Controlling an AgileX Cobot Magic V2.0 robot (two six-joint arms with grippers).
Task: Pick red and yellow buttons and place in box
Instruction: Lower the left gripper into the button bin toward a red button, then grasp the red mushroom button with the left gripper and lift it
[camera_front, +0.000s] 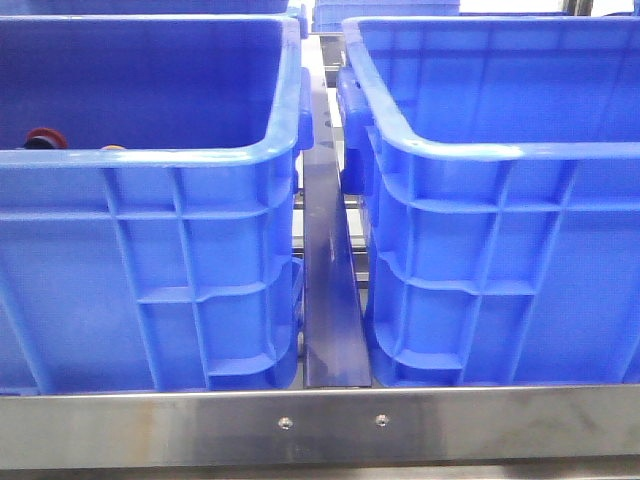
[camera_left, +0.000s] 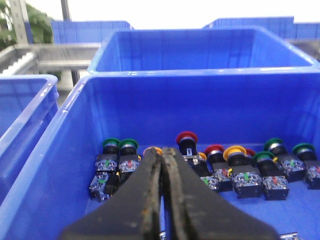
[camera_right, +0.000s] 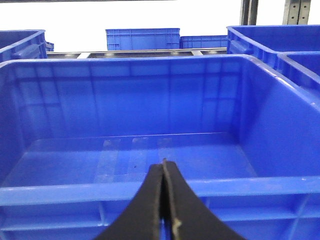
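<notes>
Red button (camera_left: 186, 138) and yellow button (camera_left: 234, 152): you find both among a row of push buttons lying on the floor of the left blue bin (camera_left: 70, 165), toward its far wall. A second red button (camera_left: 214, 150) lies between them; green-capped buttons (camera_left: 120, 146) sit at either end of the row. In the front view you see only a red cap (camera_front: 45, 137) and a sliver of orange above the near rim of this bin.

Left claw (camera_left: 162, 152): its dark fingers are pressed together with nothing between them, hovering over the button row, its tip just in front of an orange cap (camera_left: 151, 150).

Right claw (camera_right: 164, 165): its fingers also meet, gripping nothing, poised at the near rim of the right blue bin (camera_right: 280, 110).

The two bins stand side by side, apart, with a metal rail (camera_front: 330, 290) between them and a steel bar (camera_front: 320, 425) across the front.
</notes>
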